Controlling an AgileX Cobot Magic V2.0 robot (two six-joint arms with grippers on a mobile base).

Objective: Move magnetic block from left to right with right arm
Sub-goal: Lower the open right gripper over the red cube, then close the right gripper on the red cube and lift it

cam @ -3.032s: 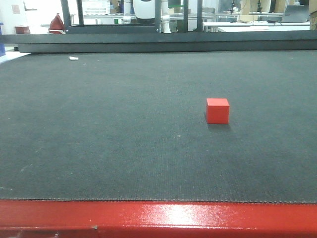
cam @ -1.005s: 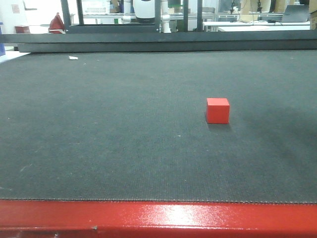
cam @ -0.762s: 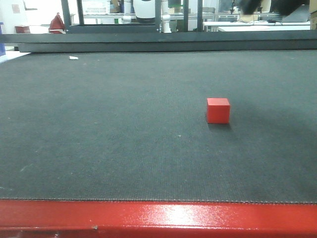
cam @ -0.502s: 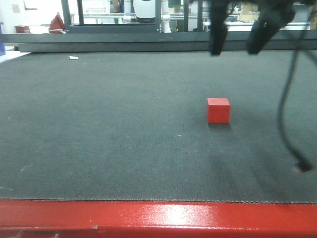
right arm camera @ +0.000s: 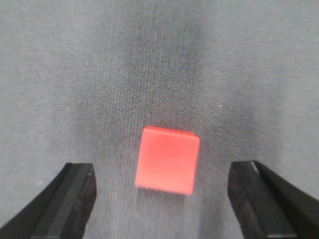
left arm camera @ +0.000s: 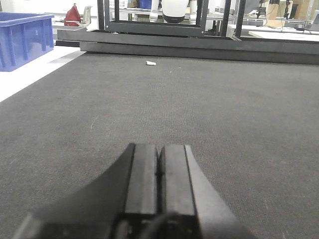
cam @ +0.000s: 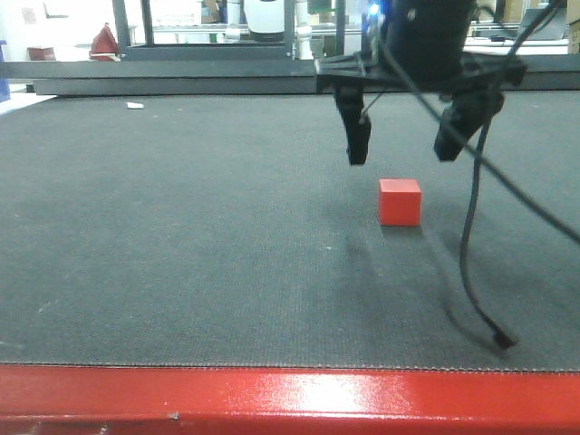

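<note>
The magnetic block (cam: 400,201) is a small plain red cube resting on the dark mat, right of centre. Above it hangs my right gripper (cam: 404,152), open wide, its two black fingers spread to either side of the cube and clear of it. In the right wrist view the block (right arm camera: 167,159) lies between and slightly ahead of the fingertips of the right gripper (right arm camera: 164,199), untouched. My left gripper (left arm camera: 159,162) is shut, pads pressed together with nothing between them, held level well above bare mat.
A black cable (cam: 471,263) dangles from the right arm down to the mat in front of the block. The table's red front edge (cam: 290,399) runs along the bottom. A blue bin (left arm camera: 22,37) stands off the mat at far left. A dark rail (cam: 181,77) borders the back.
The right arm came in from the top right and dropped toward the block, jaws open. The block has not moved.
</note>
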